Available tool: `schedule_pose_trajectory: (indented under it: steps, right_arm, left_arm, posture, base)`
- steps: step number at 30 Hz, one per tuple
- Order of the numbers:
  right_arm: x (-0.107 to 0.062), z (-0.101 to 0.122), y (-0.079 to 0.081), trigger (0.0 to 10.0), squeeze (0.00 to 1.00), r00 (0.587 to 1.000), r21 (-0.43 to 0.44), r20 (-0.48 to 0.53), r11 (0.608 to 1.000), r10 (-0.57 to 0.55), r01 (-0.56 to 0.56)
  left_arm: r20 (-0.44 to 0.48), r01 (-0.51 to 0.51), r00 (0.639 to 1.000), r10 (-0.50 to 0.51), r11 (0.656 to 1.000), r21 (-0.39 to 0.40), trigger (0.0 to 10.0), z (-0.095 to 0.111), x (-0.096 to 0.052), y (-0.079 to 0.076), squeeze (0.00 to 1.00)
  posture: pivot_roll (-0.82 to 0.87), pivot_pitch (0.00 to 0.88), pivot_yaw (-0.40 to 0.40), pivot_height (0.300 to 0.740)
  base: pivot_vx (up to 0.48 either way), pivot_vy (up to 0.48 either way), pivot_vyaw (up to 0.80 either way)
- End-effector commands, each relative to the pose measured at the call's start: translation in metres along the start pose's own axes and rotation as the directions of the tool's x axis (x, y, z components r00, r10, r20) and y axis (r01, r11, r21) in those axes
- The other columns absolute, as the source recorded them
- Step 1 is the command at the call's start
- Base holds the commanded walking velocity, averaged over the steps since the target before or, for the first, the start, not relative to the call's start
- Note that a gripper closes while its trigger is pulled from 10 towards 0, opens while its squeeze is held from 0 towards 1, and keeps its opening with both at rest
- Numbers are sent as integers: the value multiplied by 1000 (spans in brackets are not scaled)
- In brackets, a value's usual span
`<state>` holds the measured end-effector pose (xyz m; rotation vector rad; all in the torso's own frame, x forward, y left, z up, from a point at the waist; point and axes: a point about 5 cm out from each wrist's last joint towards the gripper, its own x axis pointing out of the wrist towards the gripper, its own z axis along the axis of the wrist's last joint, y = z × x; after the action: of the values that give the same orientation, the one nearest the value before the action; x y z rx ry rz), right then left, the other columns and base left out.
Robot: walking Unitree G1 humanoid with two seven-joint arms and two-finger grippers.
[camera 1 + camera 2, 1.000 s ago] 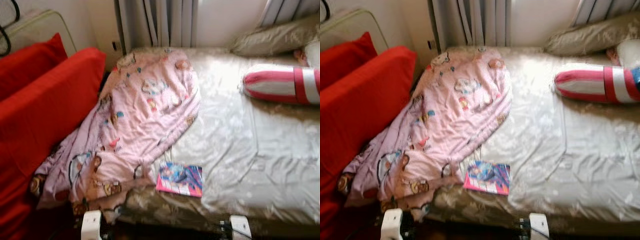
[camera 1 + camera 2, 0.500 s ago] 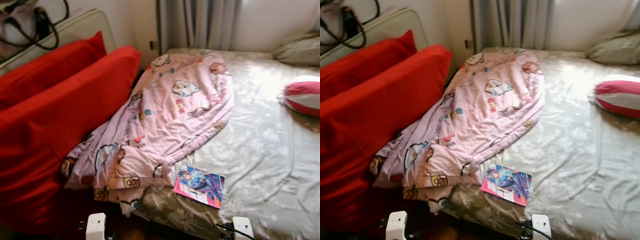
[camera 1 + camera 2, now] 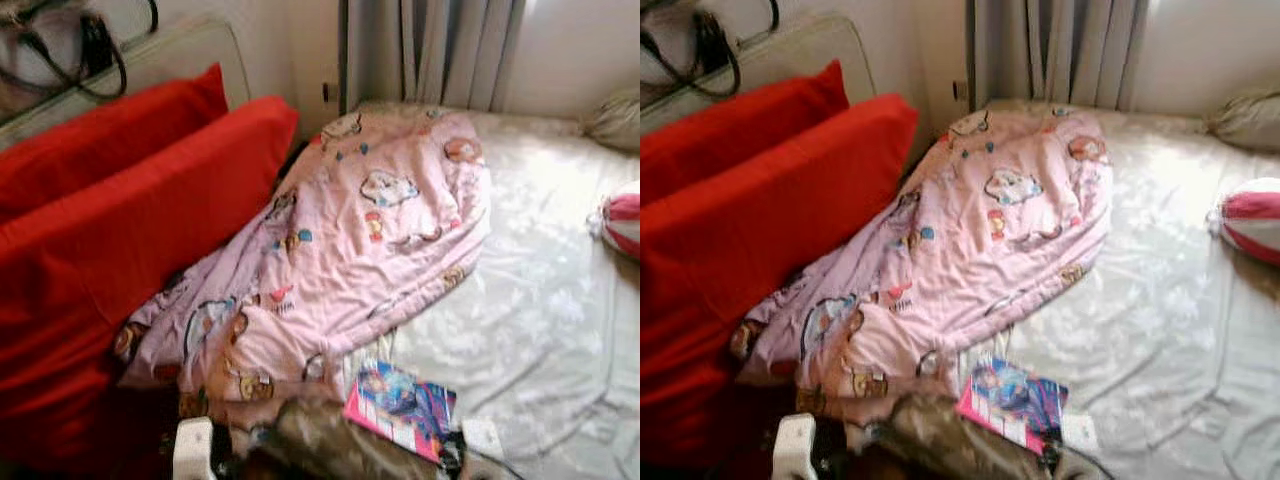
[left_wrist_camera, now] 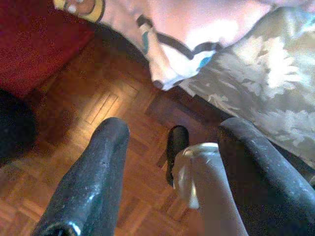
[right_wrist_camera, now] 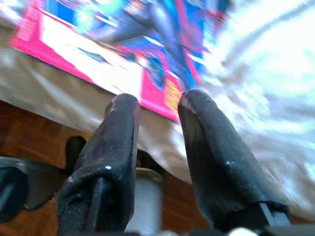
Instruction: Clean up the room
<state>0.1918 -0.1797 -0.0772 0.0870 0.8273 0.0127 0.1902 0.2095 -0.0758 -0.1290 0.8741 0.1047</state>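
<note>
A pink blanket (image 3: 360, 240) printed with cartoon figures lies crumpled across the left part of the bed (image 3: 530, 300), one end hanging off the near corner. A pink and blue magazine (image 3: 400, 405) lies flat on the beige sheet by the bed's near edge. My right gripper (image 5: 158, 98) is open just in front of the magazine (image 5: 123, 54), at its edge, with nothing between its fingers. My left gripper (image 4: 174, 125) is open high over the wooden floor (image 4: 98, 108), in front of the hanging end of the blanket (image 4: 172, 59).
Big red cushions (image 3: 130, 240) stand against the bed's left side, in front of a cream frame (image 3: 180, 50) with black cables. A red and white striped pillow (image 3: 622, 220) and a beige pillow (image 3: 615, 118) lie far right. Grey curtains (image 3: 430, 50) hang behind.
The camera has swung left and moved closer to the bed, so the striped pillow has slid to the right edge and the magazine sits lower. Nothing on the bed has moved.
</note>
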Motion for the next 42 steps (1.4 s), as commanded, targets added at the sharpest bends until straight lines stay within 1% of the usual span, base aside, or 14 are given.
schedule_pose_trajectory:
  steps: [1, 12, 14, 17, 20, 21, 22, 23, 25, 29, 30, 32, 37, 42]
  right_arm:
    - [-2, -3, -3, 10000, 0, 1000, 15, 6, 1000, -8, 8]
    - [3, 25, 3, 10000, 0, 989, 7, 148, 1000, 4, -5]
    - [2, 38, -2, 10000, 0, 973, 20, 231, 1000, 7, -12]
    - [1, 44, -2, 10000, 0, 961, 9, 274, 1000, 21, -24]
    - [-1, 56, -4, 10000, 0, 933, 11, 359, 1000, 14, -19]
    - [-1, 60, -4, 10000, 0, 925, 11, 379, 1000, 10, -15]
    - [-3, 67, -6, 10000, 0, 905, 7, 425, 1000, 2, -5]
    - [-3, 67, -6, 10000, 0, 905, 7, 425, 1000, 2, -5]
    - [-7, 76, -5, 10000, 0, 869, 18, 494, 1000, 3, -14]
    - [-11, 84, -1, 10000, 0, 829, 3, 558, 999, 36, -45]
    - [-12, 86, 4, 10000, 0, 818, -27, 572, 998, 64, -59]
    - [-13, 89, 10, 10000, 0, 804, -48, 589, 996, 87, -72]
    - [-13, 97, 18, 10000, 0, 790, -53, 606, 995, 97, -82]
    - [-7, 95, 24, 10000, 0, 824, -61, 559, 996, 94, -72]
  left_arm:
    - [7, -4, 1000, 4, 1000, -23, 10000, -2, -1, 3, 0]
    - [60, 10, 998, -9, 1000, -19, 10000, 0, -3, 5, 0]
    - [129, 11, 992, -8, 1000, -21, 10000, 8, -4, 9, 0]
    - [188, 16, 982, -8, 999, -41, 10000, 17, -4, 10, 0]
    - [300, 31, 954, -12, 998, -58, 10000, 38, -5, 12, 0]
    - [322, 33, 947, -16, 998, -46, 10000, 44, -4, 12, 0]
    - [407, 47, 912, -46, 999, 8, 10000, 64, -6, 9, 0]
    - [407, 47, 912, -46, 999, 8, 10000, 64, -6, 9, 0]
    - [576, 63, 812, -93, 995, 72, 10000, 100, -14, 0, 0]
    - [656, 74, 745, -124, 992, 103, 10000, 120, -22, -9, 0]
    - [674, 95, 719, -170, 984, 148, 10000, 120, -26, -21, 0]
    - [698, 109, 692, -186, 982, 153, 10000, 121, -30, -28, 0]
    - [728, 110, 662, -177, 984, 139, 10000, 126, -37, -30, 0]
    - [729, 115, 663, -172, 985, 127, 10000, 127, -40, -32, 0]
  posture:
    - [38, 89, 60, 740]
    - [37, 88, 58, 740]
    - [19, 72, 63, 740]
    - [13, 67, 62, 740]
    - [17, 52, 60, 740]
    - [18, 48, 58, 740]
    - [28, 32, 54, 740]
    - [28, 32, 54, 740]
    - [32, 26, 52, 740]
    - [38, 12, 47, 740]
    - [34, 0, 48, 740]
    - [34, 0, 49, 740]
    - [50, 0, 42, 740]
    - [54, 0, 43, 740]
  base:
    - [0, 0, 0]
    - [0, 0, 0]
    - [0, 0, 0]
    - [0, 0, 0]
    - [0, 0, 0]
    - [0, 0, 0]
    - [0, 0, 0]
    - [0, 0, 0]
    - [0, 0, 0]
    - [0, 0, 0]
    - [0, 0, 0]
    - [0, 0, 0]
    - [0, 0, 0]
    - [0, 0, 0]
